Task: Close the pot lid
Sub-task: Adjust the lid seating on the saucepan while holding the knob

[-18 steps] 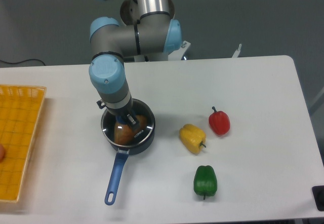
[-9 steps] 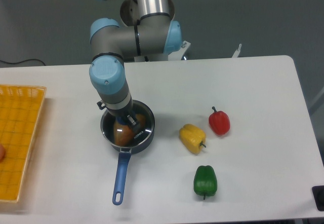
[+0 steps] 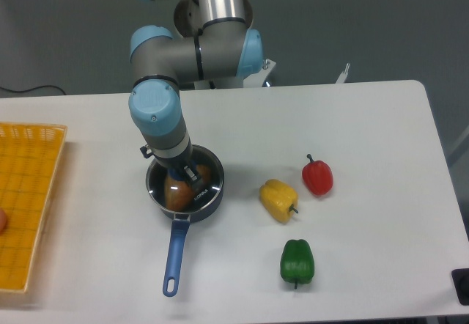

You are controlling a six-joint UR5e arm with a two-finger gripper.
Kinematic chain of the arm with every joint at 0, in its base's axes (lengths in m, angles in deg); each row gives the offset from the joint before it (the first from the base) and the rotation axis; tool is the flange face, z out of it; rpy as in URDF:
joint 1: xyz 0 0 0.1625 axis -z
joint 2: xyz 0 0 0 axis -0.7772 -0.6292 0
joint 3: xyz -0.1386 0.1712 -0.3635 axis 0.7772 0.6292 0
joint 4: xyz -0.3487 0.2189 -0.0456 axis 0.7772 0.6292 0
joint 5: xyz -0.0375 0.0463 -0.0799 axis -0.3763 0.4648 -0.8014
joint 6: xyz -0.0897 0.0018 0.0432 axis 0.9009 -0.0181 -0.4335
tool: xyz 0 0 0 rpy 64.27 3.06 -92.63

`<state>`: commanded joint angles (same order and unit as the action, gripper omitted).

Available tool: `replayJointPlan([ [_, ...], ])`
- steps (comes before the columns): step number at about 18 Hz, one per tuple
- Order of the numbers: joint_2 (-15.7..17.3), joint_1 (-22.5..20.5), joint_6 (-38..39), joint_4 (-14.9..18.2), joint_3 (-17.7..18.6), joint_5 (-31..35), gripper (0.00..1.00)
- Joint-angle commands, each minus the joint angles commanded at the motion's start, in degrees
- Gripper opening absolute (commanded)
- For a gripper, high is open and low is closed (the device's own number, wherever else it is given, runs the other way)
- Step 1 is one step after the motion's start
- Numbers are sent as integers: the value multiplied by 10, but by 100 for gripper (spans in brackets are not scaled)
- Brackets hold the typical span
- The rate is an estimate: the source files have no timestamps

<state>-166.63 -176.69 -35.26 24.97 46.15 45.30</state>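
On a white desk (image 3: pixel 366 119), a yellow mesh tray (image 3: pixel 29 192) sits far left; right of it, the end effector (image 3: pixel 187 177), its opening unclear, holds the round glass lid (image 3: pixel 183 188) on the dark grey, blue-handled pot (image 3: pixel 209 203), apparently seated but unreleased.

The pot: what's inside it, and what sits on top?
Inside the pot an orange-brown item shows through the lid, which sits on its rim. The gripper is over the centre, hiding the lid's knob, so the item's full shape can't be seen.
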Motion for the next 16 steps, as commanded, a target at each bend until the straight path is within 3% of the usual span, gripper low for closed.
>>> replayJointPlan([
  [11, -2, 1, 1, -2, 0, 3, 61],
  [16, -2, 1, 0, -2, 1, 3, 75],
])
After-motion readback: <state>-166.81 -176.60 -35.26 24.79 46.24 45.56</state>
